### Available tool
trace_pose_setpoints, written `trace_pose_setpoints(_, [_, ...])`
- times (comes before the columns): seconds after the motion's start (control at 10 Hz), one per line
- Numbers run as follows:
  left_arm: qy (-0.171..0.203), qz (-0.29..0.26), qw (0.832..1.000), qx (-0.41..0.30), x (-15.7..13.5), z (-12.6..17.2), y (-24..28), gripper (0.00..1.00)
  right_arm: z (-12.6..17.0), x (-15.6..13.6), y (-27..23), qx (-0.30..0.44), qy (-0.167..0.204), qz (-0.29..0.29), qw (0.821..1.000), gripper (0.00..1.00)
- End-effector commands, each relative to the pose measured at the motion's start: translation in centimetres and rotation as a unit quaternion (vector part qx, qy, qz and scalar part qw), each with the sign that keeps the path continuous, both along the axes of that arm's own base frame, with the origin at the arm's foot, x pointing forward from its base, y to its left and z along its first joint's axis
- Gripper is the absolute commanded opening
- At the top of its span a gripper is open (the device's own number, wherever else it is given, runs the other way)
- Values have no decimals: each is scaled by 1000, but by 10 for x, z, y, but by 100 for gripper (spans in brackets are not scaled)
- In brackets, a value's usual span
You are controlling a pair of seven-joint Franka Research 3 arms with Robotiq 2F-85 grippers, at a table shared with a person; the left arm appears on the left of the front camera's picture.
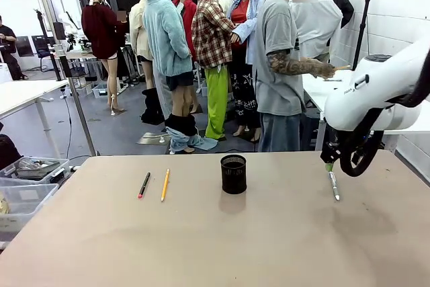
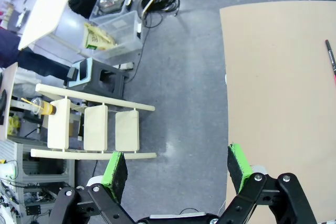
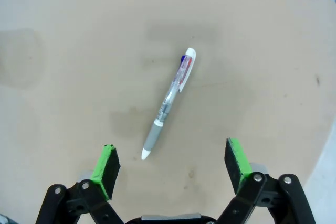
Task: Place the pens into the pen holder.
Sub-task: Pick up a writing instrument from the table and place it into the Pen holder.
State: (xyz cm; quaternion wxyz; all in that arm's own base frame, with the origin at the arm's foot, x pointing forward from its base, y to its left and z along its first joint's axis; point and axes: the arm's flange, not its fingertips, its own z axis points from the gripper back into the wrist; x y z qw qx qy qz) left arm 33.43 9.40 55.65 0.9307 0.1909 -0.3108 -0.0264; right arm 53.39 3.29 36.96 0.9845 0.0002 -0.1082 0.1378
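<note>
My right gripper point(image 3: 170, 153) open above clear ballpoint pen point(image 3: 170, 98); pen sits between pads point(image 3: 106, 162), long axis crossing my closing line, slightly skewed, tip nearest me.

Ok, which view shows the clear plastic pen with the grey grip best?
Right wrist view: the clear plastic pen lies whole, ahead of the open right gripper. Front view shows it small, by that gripper; left wrist view faces the floor.
</note>
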Motion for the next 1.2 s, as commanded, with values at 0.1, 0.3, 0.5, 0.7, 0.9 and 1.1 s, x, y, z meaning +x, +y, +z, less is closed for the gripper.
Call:
trace_pose_setpoints(0.1, [-3, -7, 1000, 9, 1, 0, 3, 100, -17, 36, 5, 7, 34, 11, 999, 100])
trace_pose_setpoints(0.3, [-3, -7, 1000, 9, 1, 0, 3, 100, -36, 44, 9, -3, 57, 0, 998, 100])
trace_pose_setpoints(0.5, [-3, -7, 1000, 9, 1, 0, 3, 100, -47, 45, 9, -8, 71, -14, 997, 100])
trace_pose_setpoints(0.7, [-3, -7, 1000, 9, 1, 0, 3, 100, -54, 46, 8, -9, 86, -16, 996, 100])
trace_pose_setpoints(0.9, [-3, -7, 1000, 9, 1, 0, 3, 100, -61, 52, 7, -14, 105, -12, 994, 92])
trace_pose_setpoints(1.1, [-3, -7, 1000, 9, 1, 0, 3, 100, -65, 56, 9, -23, 116, -8, 993, 60])
